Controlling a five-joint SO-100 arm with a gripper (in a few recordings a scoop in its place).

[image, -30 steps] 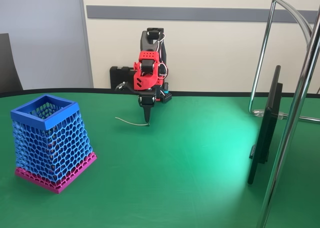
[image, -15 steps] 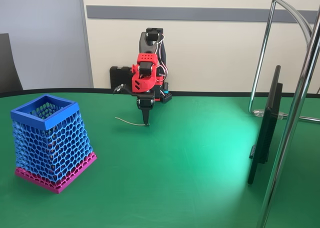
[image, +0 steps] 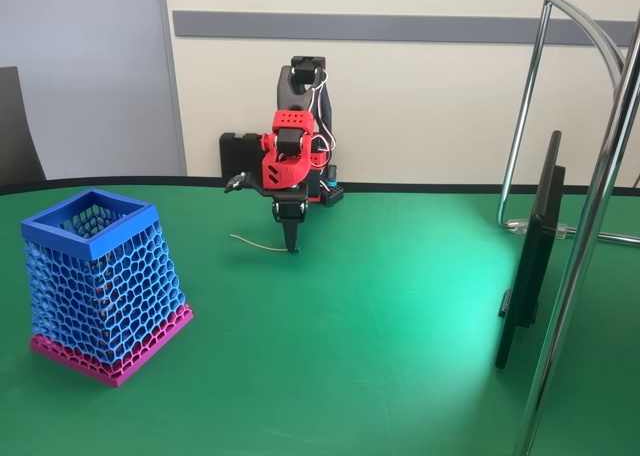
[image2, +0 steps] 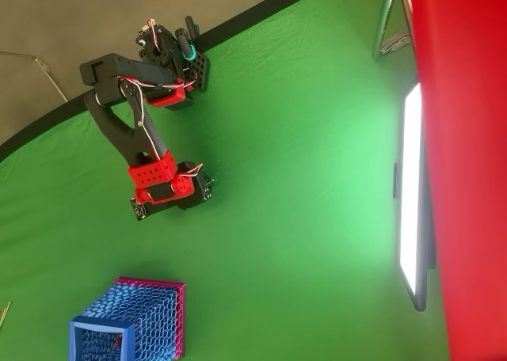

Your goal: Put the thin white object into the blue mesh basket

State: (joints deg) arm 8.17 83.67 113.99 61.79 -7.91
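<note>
The thin white cord (image: 255,244) lies curved on the green table, running left from my gripper's tip. My gripper (image: 292,242) points straight down with its black fingers part open at the cord's right end, touching the table. In the overhead view the gripper (image2: 207,188) sits below the red wrist, and the cord is plain to see. The blue mesh basket (image: 90,238) stands upright on its magenta base at the left, well apart from the gripper. From above, the basket (image2: 135,313) is at the bottom left.
A dark monitor (image: 530,256) stands edge-on at the right beside chrome stand poles (image: 590,226). The arm's base (image: 305,181) sits at the table's far edge. Open green table lies between gripper and basket.
The red wrist has tilted and dropped slightly to the left. The fingertips stay at the cord's right end, and the cord has not moved.
</note>
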